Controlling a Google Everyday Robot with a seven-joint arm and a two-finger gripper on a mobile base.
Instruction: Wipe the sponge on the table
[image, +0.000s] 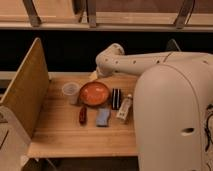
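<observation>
1. Light plank-grain wooden table (65, 135) with an upright wooden side board (25, 90) on its left edge. Dark gap and a shelf rail lie behind.
2. Nearest: the robot's bulky white body (172, 117) fills the right foreground and hides the table's right end.
3. Front row on the table: the sponge (103, 116), a pale blue-grey block, lies flat near the middle. A dark red oblong object (82, 114) lies just beside it on the left, and a white bottle-like item (124, 108) lies to its right.
4. Next row back: a clear plastic cup (71, 91), an orange bowl (94, 93) and a black rectangular object (116, 98). They sit close together, probably as clutter around the target.
5. Farthest: the arm (125, 62) reaches over from the right, bends at the elbow and drops behind the bowl. The gripper (94, 76) sits raised behind the bowl's far rim, well apart from the sponge and with nothing visibly in it. I cannot tell whether it is wide or narrow.
6. Judgement: a free sponge flat on the wood fits either a wipe still to come or one finished and let go. The pictures don't settle which.
</observation>
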